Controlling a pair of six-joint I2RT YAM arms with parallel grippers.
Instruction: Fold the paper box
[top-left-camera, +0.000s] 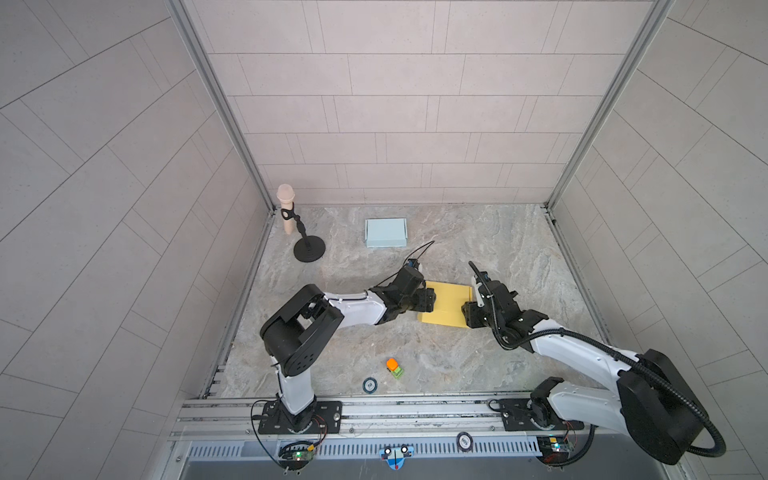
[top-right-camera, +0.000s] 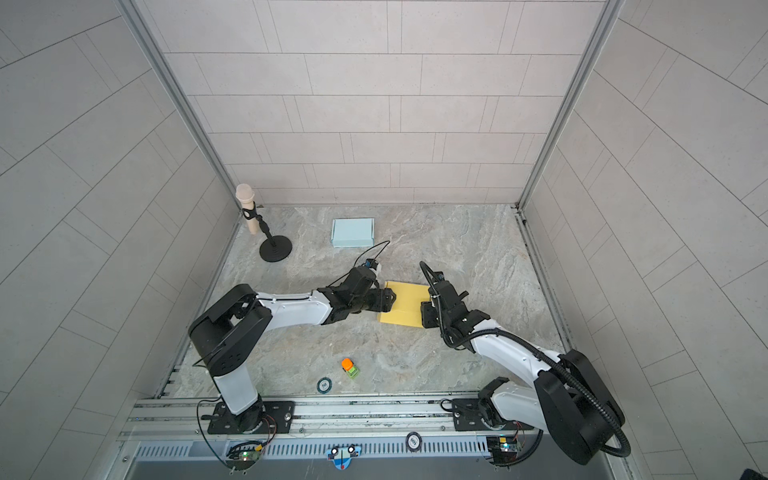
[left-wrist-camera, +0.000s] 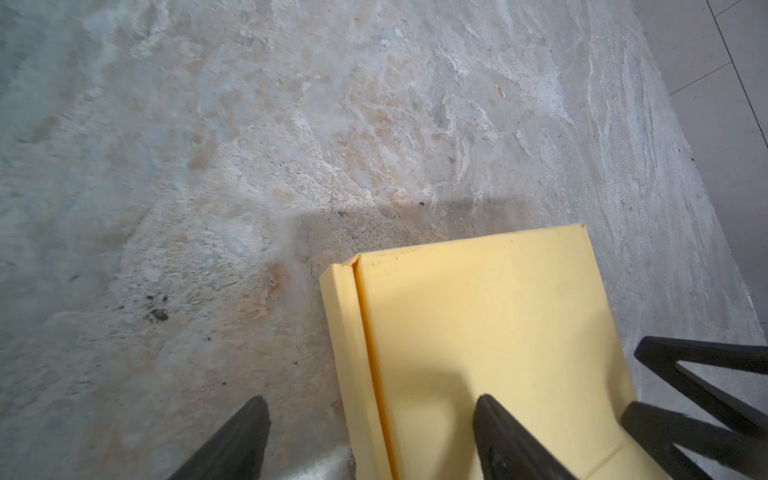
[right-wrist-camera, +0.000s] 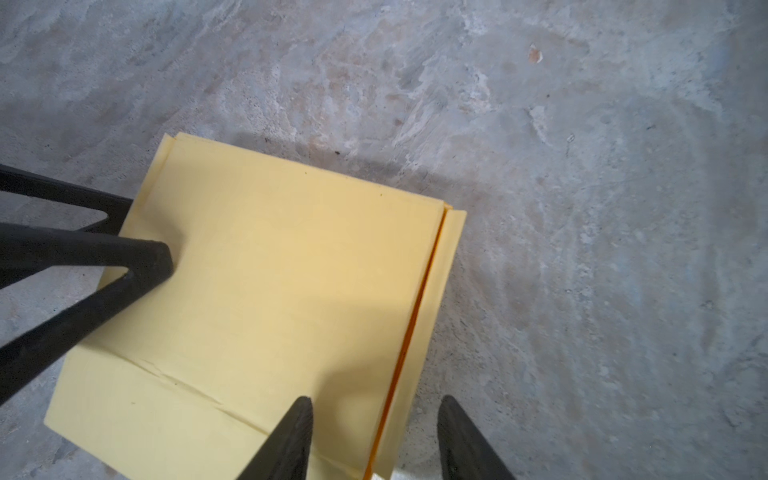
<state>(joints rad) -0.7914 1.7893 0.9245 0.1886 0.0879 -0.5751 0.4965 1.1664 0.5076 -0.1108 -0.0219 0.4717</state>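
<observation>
Looking across both top views, Ben, where is the yellow paper box (top-left-camera: 446, 305) lying?

It is lying flat on the marble counter (top-left-camera: 498, 249), Ana, a little right of the frame's centre. The left hand (top-left-camera: 431, 300) is reaching over its left edge and the right hand (top-left-camera: 467, 311) over its right edge. A pale blue box (top-left-camera: 385, 232) is sitting above it, well apart. A microphone stand (top-left-camera: 307, 245) is standing at the counter's upper left. A small orange and green toy (top-left-camera: 394, 368) and a round disc (top-left-camera: 369, 385) are lying near the counter's lower edge.

What is the left wrist camera showing?

The left hand (left-wrist-camera: 372, 399) is hanging with its fingers (left-wrist-camera: 241, 444) spread wide, gripping nothing. They are straddling a narrow side flap (left-wrist-camera: 345, 332) of the paper box (left-wrist-camera: 478, 332): one finger is hovering over bare counter, its partner over the broad top panel. Whether that one is touching, I cannot tell. The right hand's fingers (left-wrist-camera: 665, 419) are showing at the box's far side.

And the right wrist camera?

The right hand (right-wrist-camera: 376, 398) is holding its fingers apart too, pinching nothing. They are straddling the opposite side flap (right-wrist-camera: 440, 291). The left hand's fingers (right-wrist-camera: 124, 249) are reaching onto the panel's far edge.
</observation>
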